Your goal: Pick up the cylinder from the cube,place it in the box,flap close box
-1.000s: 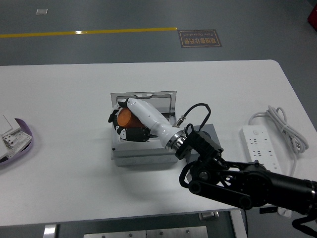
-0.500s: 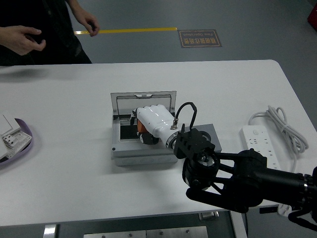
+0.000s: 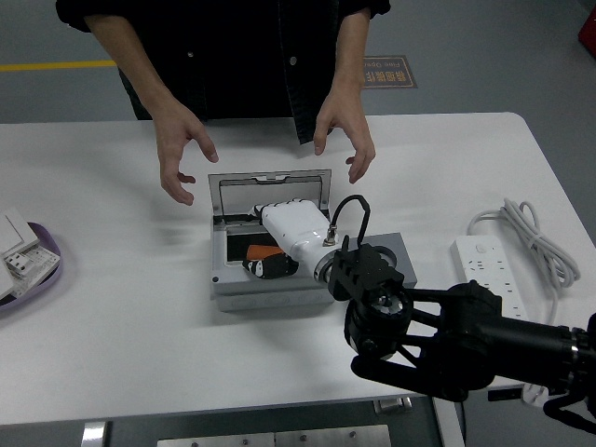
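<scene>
The grey box (image 3: 270, 296) stands mid-table with its lid (image 3: 270, 183) propped open at the back. My right hand (image 3: 272, 263), white-backed with dark fingers, reaches down inside the box. Its fingers are spread open around the orange cylinder (image 3: 258, 250), which shows only as a small orange patch low in the box. The grey cube (image 3: 398, 251) sits just right of the box, mostly hidden behind my black right arm (image 3: 438, 335). A person stands at the far side, with one hand (image 3: 179, 154) and the other hand (image 3: 343, 130) spread above the back of the box, touching nothing.
A white power strip (image 3: 484, 272) with its coiled cable (image 3: 526, 228) lies at the right. A purple tray (image 3: 42, 265) holding white parts sits at the left edge. The table's near edge runs just below my arm.
My hand has lowered the cylinder deeper into the box. The person has stepped from the far left to directly behind the box and now holds both hands over it.
</scene>
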